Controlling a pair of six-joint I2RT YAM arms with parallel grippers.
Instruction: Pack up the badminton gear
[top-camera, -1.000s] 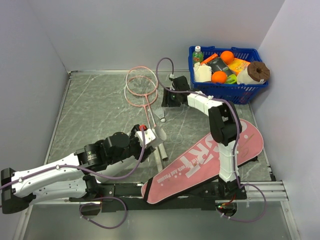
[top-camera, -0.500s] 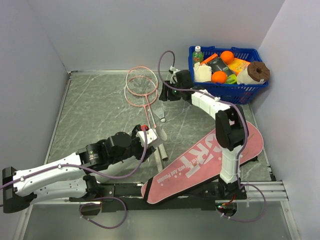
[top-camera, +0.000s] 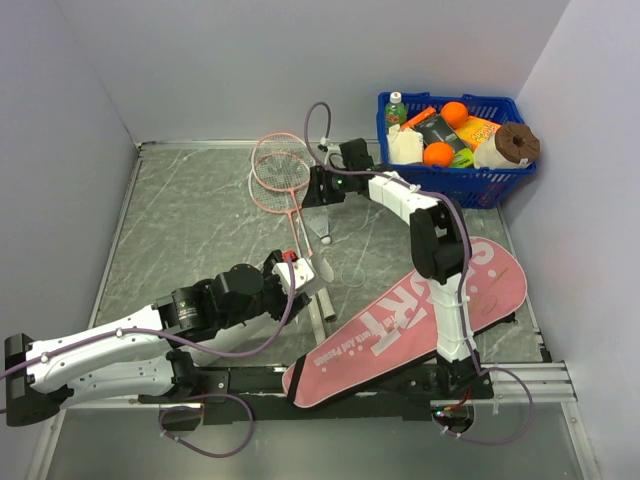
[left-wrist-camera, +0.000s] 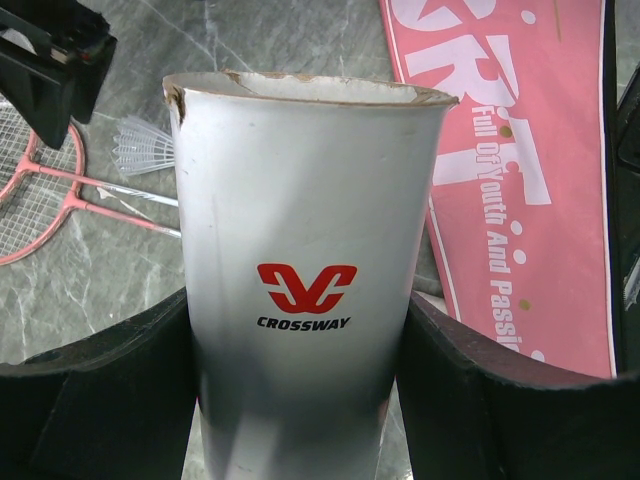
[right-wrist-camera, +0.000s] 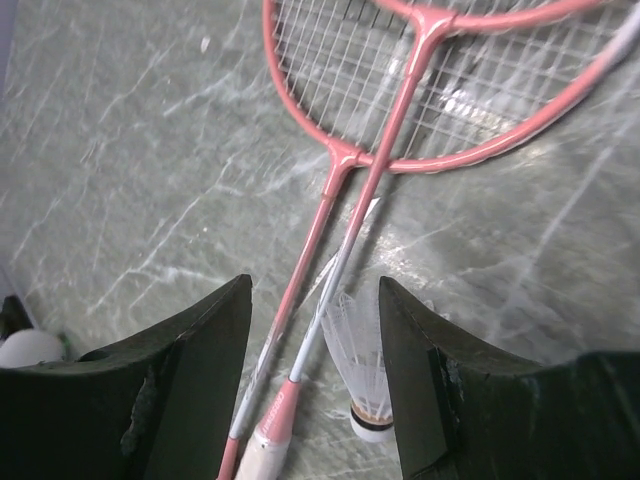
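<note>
Left claw (left-wrist-camera: 300, 400) pinches the tube (left-wrist-camera: 305, 250); right claw (right-wrist-camera: 310, 300) hangs spread over the racket shafts (right-wrist-camera: 345, 155), shuttlecock (right-wrist-camera: 355, 370) at its five o'clock: I'd shift there, drop straight, close gently

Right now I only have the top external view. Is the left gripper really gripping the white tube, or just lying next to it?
Observer: Gripping. In the left wrist view the left gripper has a finger pressed against each side of the white tube.
Operator: Which end points away from the wrist?
Observer: An open end with a ragged rim.
Operator: Has the right gripper got the shuttlecock?
Observer: No. The right gripper stands open above the table. The shuttlecock lies there below the gap, beside the racket shafts.
</note>
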